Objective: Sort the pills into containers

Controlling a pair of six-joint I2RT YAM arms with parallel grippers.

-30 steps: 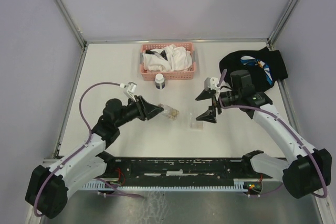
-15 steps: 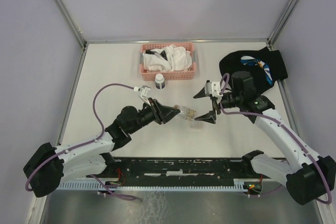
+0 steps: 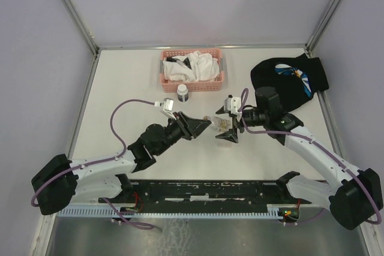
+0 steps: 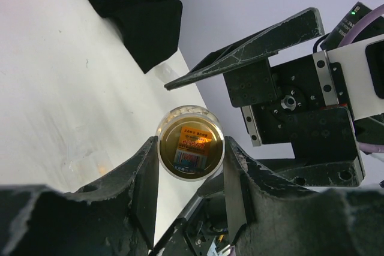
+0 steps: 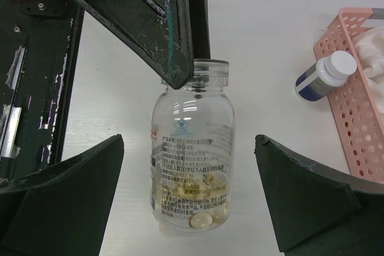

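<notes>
A clear pill bottle (image 3: 221, 124) with yellow pills (image 5: 201, 220) at its base end hangs over the table's middle. My left gripper (image 3: 207, 123) is shut on its cap end. In the left wrist view the bottle (image 4: 191, 151) sits end-on between the pads (image 4: 231, 166). My right gripper (image 5: 189, 142) is open, with one finger on each side of the bottle (image 5: 192, 166) and neither touching it. The left fingers (image 5: 174, 40) reach in from below in that view. A faint clear flat shape (image 4: 90, 163) on the table may be the container. In the top view it is partly hidden under the right gripper (image 3: 227, 123).
A pink basket (image 3: 167, 80) with white cloths stands at the back, also seen in the right wrist view (image 5: 354, 106). A small dark bottle with a white cap (image 3: 182, 93) stands just in front of it. A black cloth (image 3: 288, 79) lies at the back right.
The left arm has carried the bottle to the right. The right gripper has swung left and now straddles the bottle, still open.
</notes>
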